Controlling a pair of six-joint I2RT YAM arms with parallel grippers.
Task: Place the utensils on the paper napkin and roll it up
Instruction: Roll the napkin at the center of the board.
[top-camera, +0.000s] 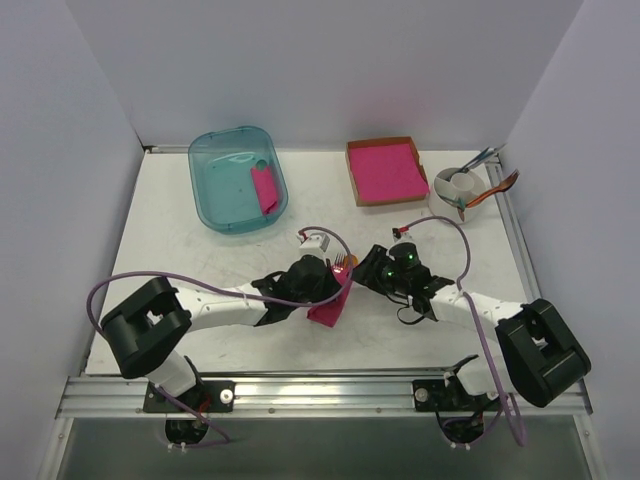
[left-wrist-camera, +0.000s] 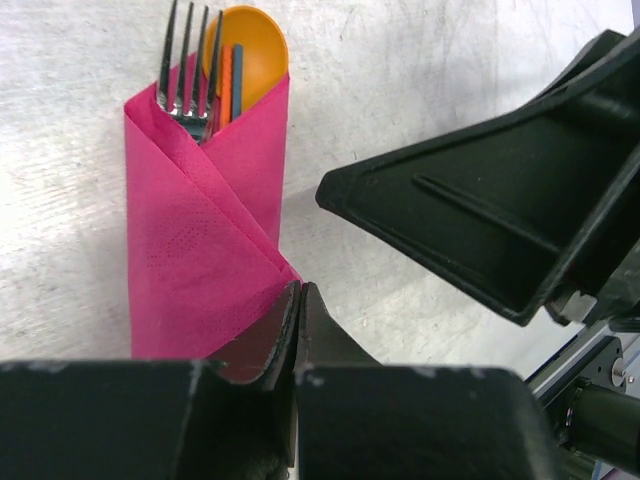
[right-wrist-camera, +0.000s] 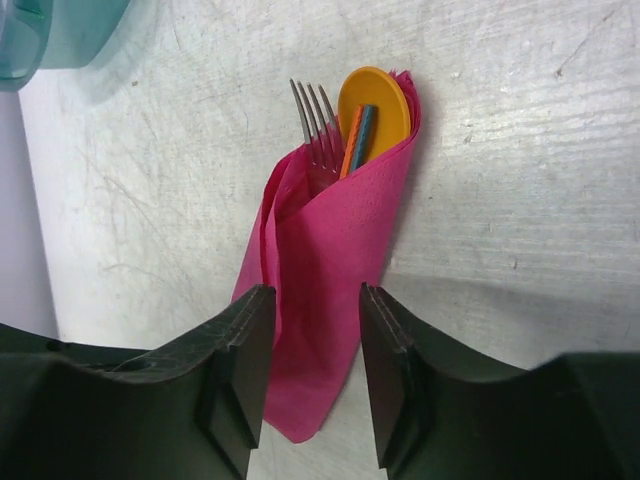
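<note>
Right wrist view: right pincer (right-wrist-camera: 315, 310) part-open, straddling the rolled paper napkin (right-wrist-camera: 330, 280) mid-frame, gripping nothing; left pincer (left-wrist-camera: 298, 300) closed at its lower fold. Soft, light paper: best pinched mid-roll, over fork (right-wrist-camera: 315, 130) and spoon (right-wrist-camera: 375, 105).

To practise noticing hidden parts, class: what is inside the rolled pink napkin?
Out of the top of the napkin stick the tines of the fork and the round bowl of the orange spoon, side by side. The rest of both lies covered by the paper folds and cannot be seen.
</note>
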